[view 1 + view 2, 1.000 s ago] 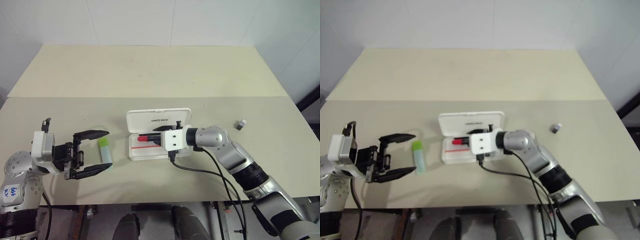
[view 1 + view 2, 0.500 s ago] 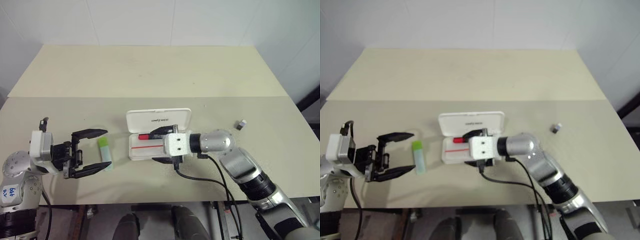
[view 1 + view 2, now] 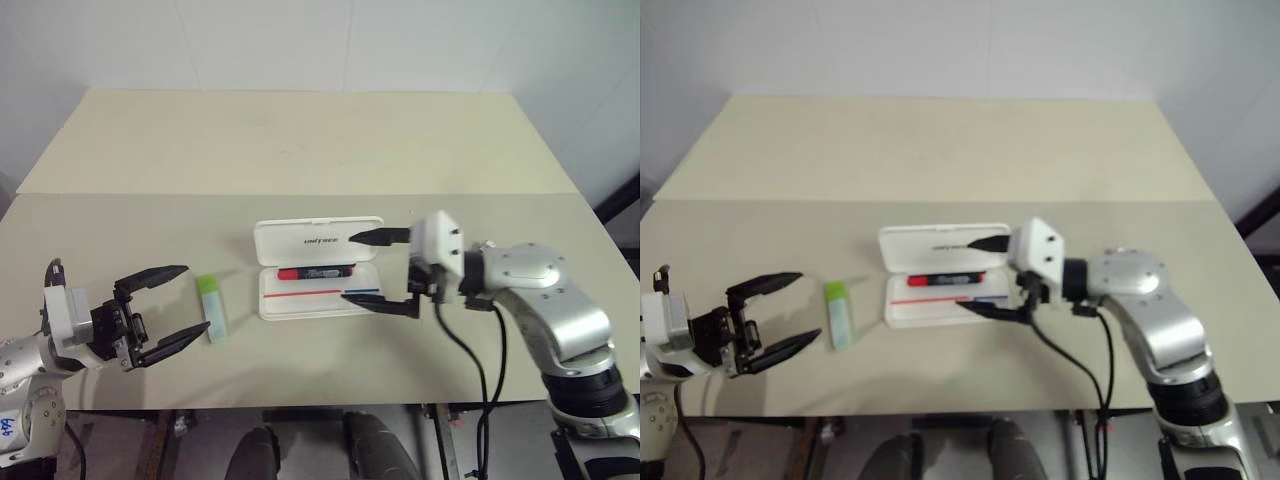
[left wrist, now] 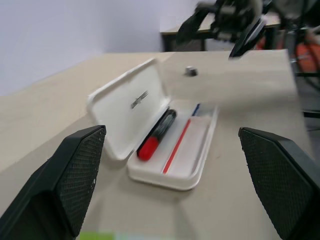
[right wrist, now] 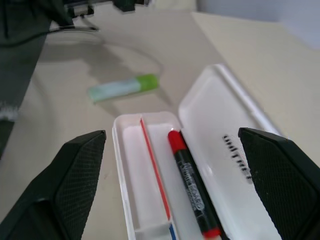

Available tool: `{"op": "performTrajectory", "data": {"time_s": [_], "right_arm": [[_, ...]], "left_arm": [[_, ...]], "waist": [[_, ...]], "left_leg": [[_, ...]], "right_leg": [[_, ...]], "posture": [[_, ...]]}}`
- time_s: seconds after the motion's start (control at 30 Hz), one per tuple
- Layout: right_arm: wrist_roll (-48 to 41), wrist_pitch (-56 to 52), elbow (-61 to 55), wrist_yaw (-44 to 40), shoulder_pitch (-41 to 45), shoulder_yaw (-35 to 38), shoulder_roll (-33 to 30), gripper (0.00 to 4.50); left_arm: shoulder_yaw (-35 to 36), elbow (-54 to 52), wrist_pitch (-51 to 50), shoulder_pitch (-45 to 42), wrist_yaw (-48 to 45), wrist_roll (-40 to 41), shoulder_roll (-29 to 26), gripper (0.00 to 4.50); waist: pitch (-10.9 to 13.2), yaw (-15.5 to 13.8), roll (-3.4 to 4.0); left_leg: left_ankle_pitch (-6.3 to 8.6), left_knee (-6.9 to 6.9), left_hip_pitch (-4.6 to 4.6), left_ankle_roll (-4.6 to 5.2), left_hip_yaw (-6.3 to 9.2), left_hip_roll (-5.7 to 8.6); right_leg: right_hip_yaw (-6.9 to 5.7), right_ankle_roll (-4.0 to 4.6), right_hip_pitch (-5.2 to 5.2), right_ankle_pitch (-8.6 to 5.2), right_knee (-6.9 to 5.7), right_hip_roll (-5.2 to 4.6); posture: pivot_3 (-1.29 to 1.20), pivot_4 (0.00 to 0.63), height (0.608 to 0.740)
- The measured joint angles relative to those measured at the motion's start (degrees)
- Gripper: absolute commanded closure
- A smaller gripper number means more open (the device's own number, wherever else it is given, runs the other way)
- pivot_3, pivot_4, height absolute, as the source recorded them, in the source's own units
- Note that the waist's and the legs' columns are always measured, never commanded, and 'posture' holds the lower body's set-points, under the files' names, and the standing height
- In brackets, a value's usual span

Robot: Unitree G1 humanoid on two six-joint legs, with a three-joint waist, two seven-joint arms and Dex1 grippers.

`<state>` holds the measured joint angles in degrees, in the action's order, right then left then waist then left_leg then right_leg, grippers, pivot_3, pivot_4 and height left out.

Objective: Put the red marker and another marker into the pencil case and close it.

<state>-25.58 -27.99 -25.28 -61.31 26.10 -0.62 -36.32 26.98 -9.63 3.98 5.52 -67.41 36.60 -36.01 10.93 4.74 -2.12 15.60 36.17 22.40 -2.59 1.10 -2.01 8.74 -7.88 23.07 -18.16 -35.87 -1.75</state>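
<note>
**Red marker in the case, green highlighter still on the table**

I have the red marker (image 3: 317,272) lying in the tray of the open pencil case (image 3: 318,268), along the hinge side, red cap toward my left. The lid stands tilted up behind the tray. Small dark lettering on the lid reads something like "unitree"; I can't make out every letter. The marker's barrel carries print too small to read. A red stripe and a short blue one run along the tray.

The other marker, the green highlighter (image 3: 211,308), lies flat on the table just left of the case and apart from it, bright cap pointing away from me.

My left end effector (image 3: 160,311) hovers just left of the highlighter, fingers wide apart, holding nothing. My right end effector (image 3: 385,270) hangs at the right end of the case, fingers spread wide and empty.

I judge the highlighter light, rigid and smooth-sided, so likely a bit slippery. Being flat and wide, I would pinch it across its narrow edges near mid-body, not on the cap. The case looks like light hard plastic and may skate when the lid is pushed, so I would steady it.
</note>
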Motion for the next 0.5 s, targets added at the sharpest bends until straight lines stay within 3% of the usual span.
{"op": "performTrajectory", "data": {"time_s": [0.3,0.5], "right_arm": [[-17.4,-0.4,1.7,-7.6,-5.9,16.0,-6.2,0.02],[-19.6,0.8,3.9,-10.9,-7.8,16.9,-7.8,0.02]], "left_arm": [[-0.6,-3.3,3.0,2.2,18.6,-10.7,7.8,0.00],[-4.5,-6.0,-1.1,2.2,34.2,-18.6,14.2,0.00]], "waist": [[0.0,-0.2,-0.01],[0.0,-0.1,-0.01]], "left_leg": [[0.01,0.09,-0.13,0.02,0.01,0.07],[0.01,0.24,-0.21,0.03,-0.05,0.10]], "right_leg": [[-0.01,-0.16,-0.38,0.08,0.21,0.03],[0.10,-0.29,-0.46,0.15,0.21,0.10]], "posture": [[0.00,0.150,0.740],[0.00,0.150,0.740]]}}
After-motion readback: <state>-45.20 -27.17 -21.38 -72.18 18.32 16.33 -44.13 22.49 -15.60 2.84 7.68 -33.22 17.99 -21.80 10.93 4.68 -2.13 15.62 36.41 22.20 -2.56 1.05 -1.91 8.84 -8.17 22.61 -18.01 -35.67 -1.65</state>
